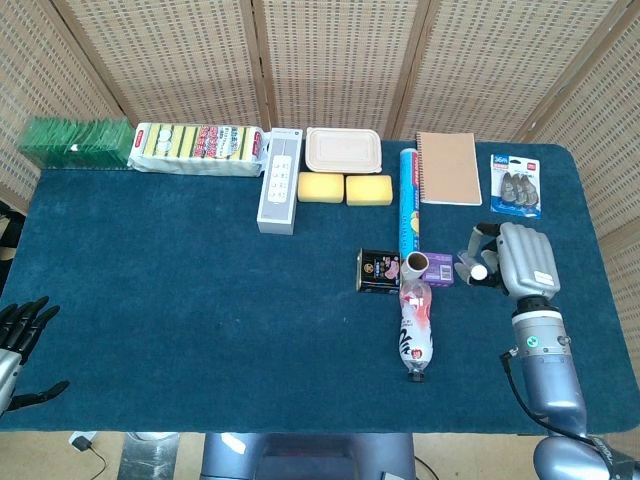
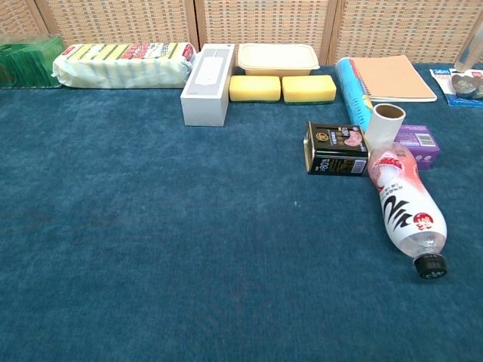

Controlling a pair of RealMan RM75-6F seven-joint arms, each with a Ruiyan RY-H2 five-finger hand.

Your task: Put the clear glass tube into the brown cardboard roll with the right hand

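Note:
The brown cardboard roll (image 1: 417, 265) (image 2: 386, 124) stands upright, open end up, between a black tin and a purple box. My right hand (image 1: 522, 262) hovers to the right of the roll, apart from it, and holds the clear glass tube (image 1: 478, 270) upright at its fingertips. In the chest view only a short piece of the glass tube (image 2: 472, 54) shows at the top right edge, and the hand itself is out of frame. My left hand (image 1: 18, 345) hangs off the table's front left corner, fingers spread and holding nothing.
A plastic bottle (image 1: 416, 335) lies in front of the roll, cap toward me. The black tin (image 1: 377, 270) and purple box (image 1: 438, 268) flank the roll. A blue roll (image 1: 408, 200), notebook (image 1: 448, 168) and clip pack (image 1: 515, 185) lie behind; a power strip (image 1: 279, 180) lies further left.

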